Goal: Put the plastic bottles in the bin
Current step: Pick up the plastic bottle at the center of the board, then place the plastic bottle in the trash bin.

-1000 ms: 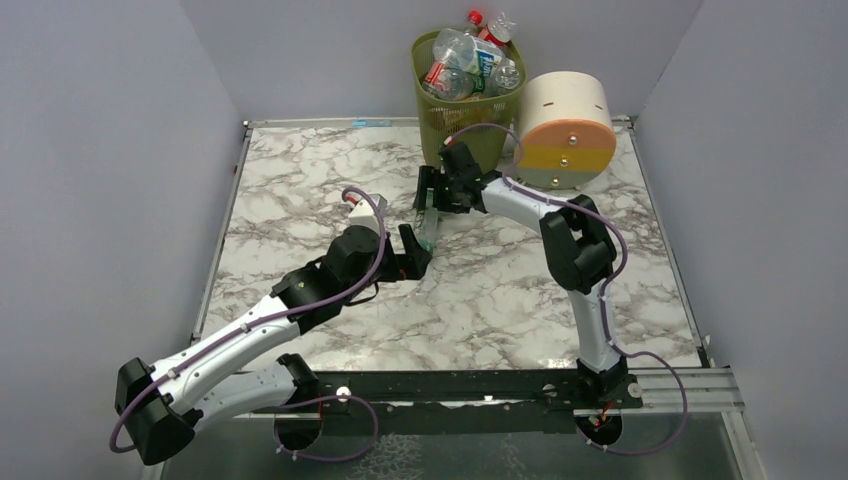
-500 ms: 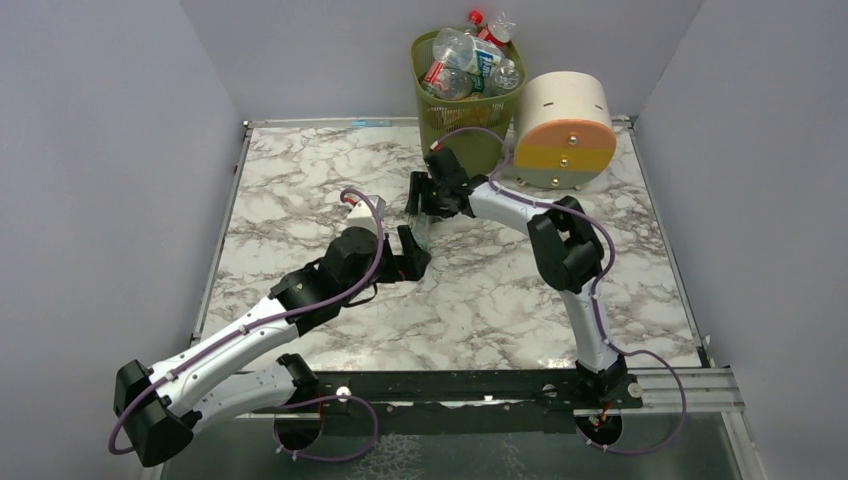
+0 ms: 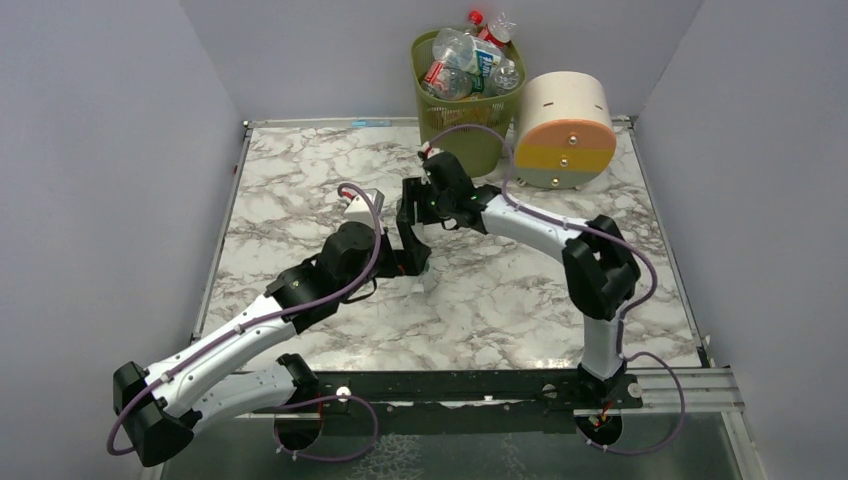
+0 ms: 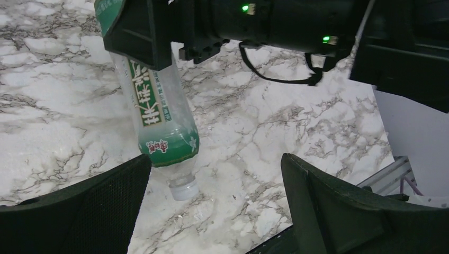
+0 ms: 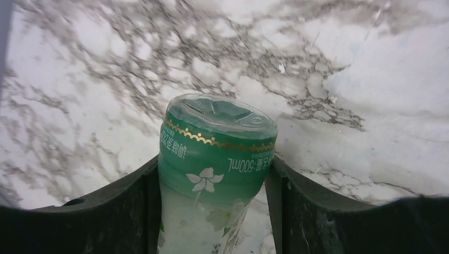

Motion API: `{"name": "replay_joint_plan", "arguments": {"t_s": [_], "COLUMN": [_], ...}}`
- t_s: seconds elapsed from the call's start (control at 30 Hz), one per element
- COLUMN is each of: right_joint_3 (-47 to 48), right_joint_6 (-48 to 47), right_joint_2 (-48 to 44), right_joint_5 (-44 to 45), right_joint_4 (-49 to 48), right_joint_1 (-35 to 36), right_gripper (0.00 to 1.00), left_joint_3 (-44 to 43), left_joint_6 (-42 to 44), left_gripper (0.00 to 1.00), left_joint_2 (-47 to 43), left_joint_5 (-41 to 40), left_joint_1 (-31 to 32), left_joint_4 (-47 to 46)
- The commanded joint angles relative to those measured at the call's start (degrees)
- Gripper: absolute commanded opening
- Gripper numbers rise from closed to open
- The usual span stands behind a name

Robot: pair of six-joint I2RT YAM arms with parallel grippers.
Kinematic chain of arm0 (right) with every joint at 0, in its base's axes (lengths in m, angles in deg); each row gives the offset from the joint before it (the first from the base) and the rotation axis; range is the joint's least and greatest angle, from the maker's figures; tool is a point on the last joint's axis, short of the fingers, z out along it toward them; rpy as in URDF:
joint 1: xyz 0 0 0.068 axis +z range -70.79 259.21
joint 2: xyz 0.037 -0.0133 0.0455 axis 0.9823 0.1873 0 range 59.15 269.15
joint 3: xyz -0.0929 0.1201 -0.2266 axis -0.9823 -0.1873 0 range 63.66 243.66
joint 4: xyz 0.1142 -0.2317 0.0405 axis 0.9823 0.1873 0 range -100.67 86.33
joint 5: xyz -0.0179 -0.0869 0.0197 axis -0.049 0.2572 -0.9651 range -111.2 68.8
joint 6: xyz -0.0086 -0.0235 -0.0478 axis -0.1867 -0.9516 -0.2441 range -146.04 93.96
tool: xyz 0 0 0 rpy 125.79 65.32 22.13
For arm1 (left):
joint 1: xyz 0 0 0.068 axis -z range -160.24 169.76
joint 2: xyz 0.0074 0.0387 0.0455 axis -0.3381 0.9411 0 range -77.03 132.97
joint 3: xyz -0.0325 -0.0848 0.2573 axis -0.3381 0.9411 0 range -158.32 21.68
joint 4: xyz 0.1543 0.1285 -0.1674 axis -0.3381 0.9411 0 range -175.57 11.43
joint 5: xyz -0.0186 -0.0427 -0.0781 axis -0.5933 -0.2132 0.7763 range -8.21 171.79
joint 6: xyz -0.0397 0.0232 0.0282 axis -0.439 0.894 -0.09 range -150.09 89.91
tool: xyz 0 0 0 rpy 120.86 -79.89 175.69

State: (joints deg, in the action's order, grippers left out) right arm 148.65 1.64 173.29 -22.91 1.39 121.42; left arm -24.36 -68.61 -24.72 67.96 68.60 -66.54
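A grey-veined white marble table is enclosed on three sides by plain lavender-grey walls.

Surface: a white table top with grey marble veining, edged in pale metal strip, with a black rail along the lower edge of the top view.

Standing on it, upper centre at the far edge: an olive-green mesh bin, upright, heaped with plastic bottles above its rim.

Just beside the bin, to its right: a cream drum on its side, orange-and-yellow face toward the camera.

Frame centre: a green-labelled bottle, cap down and tilted. Contact between cap and table cannot be confirmed.
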Motion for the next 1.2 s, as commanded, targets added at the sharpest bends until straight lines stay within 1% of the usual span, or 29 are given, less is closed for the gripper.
{"name": "replay_joint_plan", "arguments": {"t_s": [0.0,0.13,0.23,0.37,0.53,0.73,0.93,1.17], "right_joint_3": [2.6,7.4,11.7,16.8,22.0,24.3,21.9,24.0], "right_joint_6": [-3.7,-7.0,-9.6,-14.0,-18.6,-23.9,-27.9,-30.6], "right_joint_2": [-9.0,-13.0,-14.5,-14.8,-12.8,-9.8,-8.0,-3.4], "right_joint_5": [1.5,4.7,7.5,11.5,16.3,21.9,28.7,32.9], "right_joint_4": [-2.4,-2.1,-3.7,-9.9,-18.8,-29.3,-44.4,-55.4], "right_joint_1": [-0.5,-0.5,-0.6,-1.0,-2.4,-4.3,-6.5,-8.6], "right_gripper": [0.59,0.60,0.60,0.62,0.63,0.63,0.64,0.63], "left_joint_3": [-4.7,-6.8,-7.6,-7.5,-6.1,-4.7,-4.8,-5.0], "left_joint_6": [1.2,1.9,2.1,1.8,0.7,0.0,0.2,0.2], "left_gripper": [0.99,0.99,0.99,0.99,0.99,0.99,0.99,0.99], "left_joint_2": [-0.8,-2.0,-2.8,-2.9,-3.3,-3.7,-4.0,-4.7], "left_joint_5": [-2.4,-2.6,-3.2,-3.4,-2.8,-2.7,-2.9,-3.6], "left_joint_1": [0.2,0.2,0.1,0.2,0.1,0.1,0.1,0.1], "left_joint_4": [0.6,1.5,2.2,2.7,2.9,2.9,3.1,4.2]}}
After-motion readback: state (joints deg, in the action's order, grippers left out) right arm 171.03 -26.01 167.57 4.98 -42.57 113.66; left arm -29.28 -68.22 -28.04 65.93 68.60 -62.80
